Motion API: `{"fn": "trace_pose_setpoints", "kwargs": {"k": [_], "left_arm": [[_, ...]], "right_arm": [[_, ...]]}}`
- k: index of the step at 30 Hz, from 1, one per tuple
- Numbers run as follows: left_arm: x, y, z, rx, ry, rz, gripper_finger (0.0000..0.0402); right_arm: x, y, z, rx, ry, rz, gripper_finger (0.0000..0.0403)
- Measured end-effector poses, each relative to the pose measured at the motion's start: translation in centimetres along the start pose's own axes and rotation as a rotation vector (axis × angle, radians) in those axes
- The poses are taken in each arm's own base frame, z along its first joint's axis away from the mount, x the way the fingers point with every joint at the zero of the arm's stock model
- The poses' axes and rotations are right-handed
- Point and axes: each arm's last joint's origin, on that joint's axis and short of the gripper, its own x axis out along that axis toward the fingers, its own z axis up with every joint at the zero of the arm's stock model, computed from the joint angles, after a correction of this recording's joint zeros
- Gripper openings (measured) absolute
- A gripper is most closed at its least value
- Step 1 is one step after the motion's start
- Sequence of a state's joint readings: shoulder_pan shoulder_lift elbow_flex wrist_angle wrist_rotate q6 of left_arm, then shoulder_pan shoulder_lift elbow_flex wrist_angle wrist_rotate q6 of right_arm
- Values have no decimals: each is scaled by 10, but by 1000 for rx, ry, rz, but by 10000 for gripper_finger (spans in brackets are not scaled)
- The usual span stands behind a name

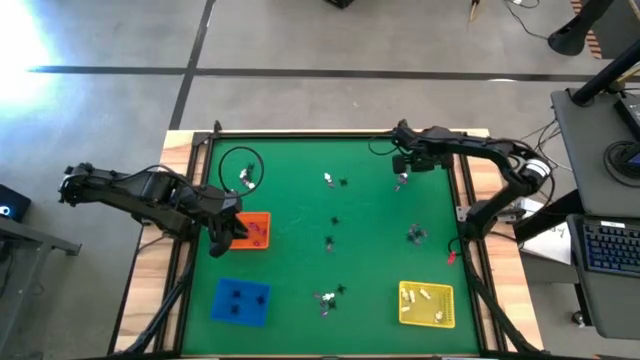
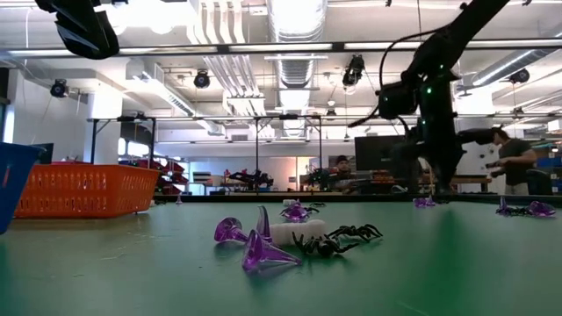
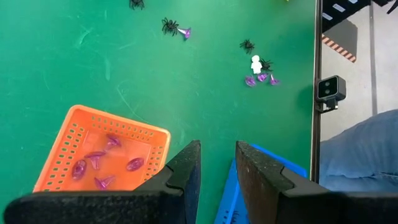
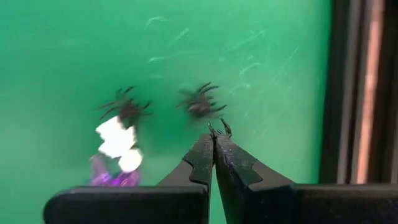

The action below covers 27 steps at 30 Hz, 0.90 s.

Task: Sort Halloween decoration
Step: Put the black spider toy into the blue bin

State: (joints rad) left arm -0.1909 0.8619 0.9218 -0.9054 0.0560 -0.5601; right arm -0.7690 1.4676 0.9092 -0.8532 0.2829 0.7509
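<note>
Green felt covers the table (image 1: 300, 300), with Halloween decoration (image 1: 330, 243) trinkets scattered across it. Just beyond the right claw (image 4: 214, 138), whose fingers are pressed shut with a black spider's legs showing between their tips, lie two black spiders (image 4: 200, 104). Purple pieces fill the orange tray (image 3: 68, 168) beside the slightly parted left claw (image 3: 217, 158).

The scene was brightly and evenly lit by ceiling lights (image 2: 290, 17) seen in the low view. Glare whitened the floor (image 1: 20, 35) in the high view's upper left. The right wrist view was blurred: spiders (image 4: 200, 104) and the white trinket (image 4: 117, 143) looked smeared.
</note>
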Motion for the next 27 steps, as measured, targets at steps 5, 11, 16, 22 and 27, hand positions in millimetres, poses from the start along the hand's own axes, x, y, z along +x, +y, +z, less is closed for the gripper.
{"fn": "trace_pose_setpoints", "kwargs": {"k": [5,11,16,22,27], "left_arm": [[-2,1,0,7,-18,15,82],[-6,2,-1,29,-47,28,82],[-10,2,-2,47,-63,19,82],[-14,3,-3,84,-78,12,82],[-18,3,-5,109,-92,5,82]], "right_arm": [[-19,3,-9,-27,-6,111,8],[-43,17,-30,-104,-36,220,8],[-58,32,-53,-147,-45,310,8],[-74,55,-80,-165,-82,448,8],[-85,76,-104,-202,-92,592,8]]}}
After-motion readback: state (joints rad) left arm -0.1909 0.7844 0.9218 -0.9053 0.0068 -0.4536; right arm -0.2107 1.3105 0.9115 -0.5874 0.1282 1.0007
